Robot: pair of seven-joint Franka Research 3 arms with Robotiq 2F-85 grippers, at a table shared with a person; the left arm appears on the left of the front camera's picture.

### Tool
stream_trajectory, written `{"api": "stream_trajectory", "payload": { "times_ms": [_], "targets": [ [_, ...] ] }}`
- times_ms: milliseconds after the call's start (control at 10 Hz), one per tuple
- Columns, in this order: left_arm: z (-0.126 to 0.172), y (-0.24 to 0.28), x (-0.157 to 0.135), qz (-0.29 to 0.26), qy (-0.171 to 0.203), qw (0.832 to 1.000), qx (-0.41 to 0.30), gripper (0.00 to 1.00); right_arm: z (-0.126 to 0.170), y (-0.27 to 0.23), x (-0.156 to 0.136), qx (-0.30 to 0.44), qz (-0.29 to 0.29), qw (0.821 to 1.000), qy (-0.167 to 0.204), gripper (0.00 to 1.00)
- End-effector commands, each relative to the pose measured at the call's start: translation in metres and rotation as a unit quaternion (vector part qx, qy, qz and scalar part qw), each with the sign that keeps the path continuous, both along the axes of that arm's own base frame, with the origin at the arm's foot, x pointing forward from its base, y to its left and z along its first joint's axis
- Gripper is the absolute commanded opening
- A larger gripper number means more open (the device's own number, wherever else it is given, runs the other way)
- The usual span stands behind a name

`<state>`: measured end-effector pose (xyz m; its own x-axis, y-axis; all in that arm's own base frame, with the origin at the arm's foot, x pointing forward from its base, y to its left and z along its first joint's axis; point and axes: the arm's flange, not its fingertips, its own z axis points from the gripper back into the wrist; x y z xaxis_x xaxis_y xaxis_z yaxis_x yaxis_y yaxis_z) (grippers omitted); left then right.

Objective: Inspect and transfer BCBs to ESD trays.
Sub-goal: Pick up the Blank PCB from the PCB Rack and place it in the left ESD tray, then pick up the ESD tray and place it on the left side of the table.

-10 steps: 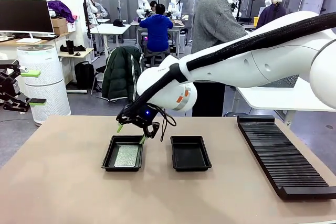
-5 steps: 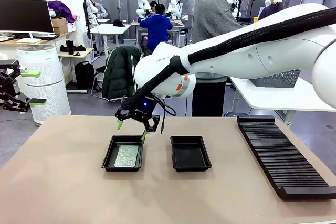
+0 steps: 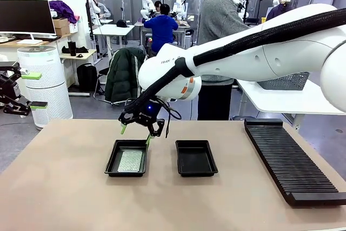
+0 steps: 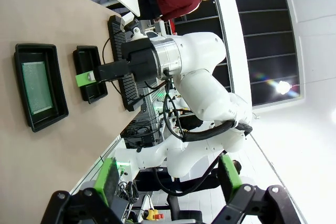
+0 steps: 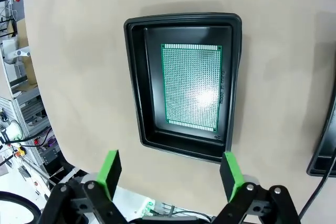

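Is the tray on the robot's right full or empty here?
Empty: the right ESD tray shows only its bare glossy black floor, while the left ESD tray holds a green BCB lying flat.

Worktop, frame centre: two black trays side by side, a gap between them. Left tray holds one green board, flat on its floor. Right tray is empty. Right arm reaches in from frame right. The right jaws stand spread, gripping nothing, well above the left tray's near side. The left jaws are spread at the far left edge, off the worktop. Ribbed black rack at right.
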<state>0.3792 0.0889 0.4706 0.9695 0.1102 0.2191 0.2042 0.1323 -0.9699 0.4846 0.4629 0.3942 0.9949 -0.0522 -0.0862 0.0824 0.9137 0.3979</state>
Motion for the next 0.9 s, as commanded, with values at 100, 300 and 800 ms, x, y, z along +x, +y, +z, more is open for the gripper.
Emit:
{"api": "stream_trajectory", "payload": {
  "times_ms": [100,300,800],
  "targets": [
    [0.0001,0.0008,-0.0001,0.000,0.000,1.000,-0.002,1.00,-0.0012,-0.0003,-0.0009,0.004,-0.003,1.000,-0.004,1.00],
    [0.0001,0.0008,-0.0001,0.000,0.000,1.000,-0.002,1.00,-0.0012,-0.0003,-0.0009,0.004,-0.003,1.000,-0.004,1.00],
    [0.0001,0.0008,-0.0001,0.000,0.000,1.000,-0.002,1.00,-0.0012,-0.0003,-0.0009,0.004,-0.003,1.000,-0.004,1.00]
  ]
}}
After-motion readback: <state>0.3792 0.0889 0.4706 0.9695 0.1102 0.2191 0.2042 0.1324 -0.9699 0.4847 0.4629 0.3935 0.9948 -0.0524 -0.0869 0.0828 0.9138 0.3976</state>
